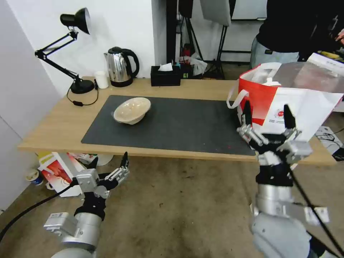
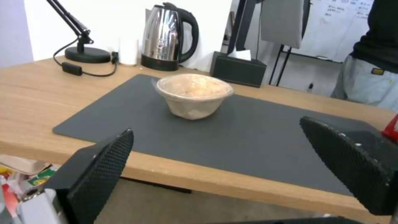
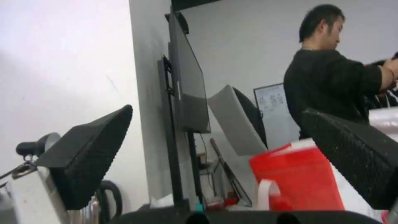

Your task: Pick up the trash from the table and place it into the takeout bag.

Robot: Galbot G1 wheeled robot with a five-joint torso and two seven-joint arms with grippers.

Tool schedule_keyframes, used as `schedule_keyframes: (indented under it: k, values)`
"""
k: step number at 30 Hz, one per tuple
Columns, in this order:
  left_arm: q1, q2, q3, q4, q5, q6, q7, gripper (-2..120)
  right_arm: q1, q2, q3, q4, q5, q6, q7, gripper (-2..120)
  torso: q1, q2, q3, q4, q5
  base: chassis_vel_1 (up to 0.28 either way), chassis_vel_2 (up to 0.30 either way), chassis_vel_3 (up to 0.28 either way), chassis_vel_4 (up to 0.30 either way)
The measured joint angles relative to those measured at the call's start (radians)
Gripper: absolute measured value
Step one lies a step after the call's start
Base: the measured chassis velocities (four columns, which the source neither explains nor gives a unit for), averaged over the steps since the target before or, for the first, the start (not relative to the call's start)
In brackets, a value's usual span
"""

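Both grippers spread and empty before the table; one bowl left on the mat.

The left gripper [image 1: 109, 163] was held above table height, in front of the near edge of the table [image 1: 53, 125], jaws apart. The right gripper [image 1: 267, 116] stood raised, jaws wide, in front of the bag [image 1: 308, 104] at the table's right end. The beige bowl [image 1: 132, 110] sat tilted on the mat [image 1: 179, 125], open mat all around it. Behind stood a lamp [image 1: 77, 53], white cup [image 1: 101, 79], kettle [image 1: 120, 67] and tissue box [image 1: 165, 76]. The bag's red logo was too small to read.
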Motion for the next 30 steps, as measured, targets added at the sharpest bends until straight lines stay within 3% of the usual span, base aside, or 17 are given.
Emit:
schedule_keyframes:
  k: [10,30]
  values:
    - [0.006,-0.001,-0.002,-0.003,0.002,-0.003,0.001,100,-0.118,0.026,-0.05,-0.033,-0.08,0.003,0.047,100,0.0,0.0,0.0,0.0,0.0002,0.0,0.0,0.0,0.0]
    - [0.007,0.0,0.0,0.003,0.004,-0.016,0.002,100,-0.224,0.013,-0.111,-0.073,0.016,-0.193,0.16,100,0.0,0.0,0.0,0.0,0.0002,0.0,0.0,0.0,0.0]
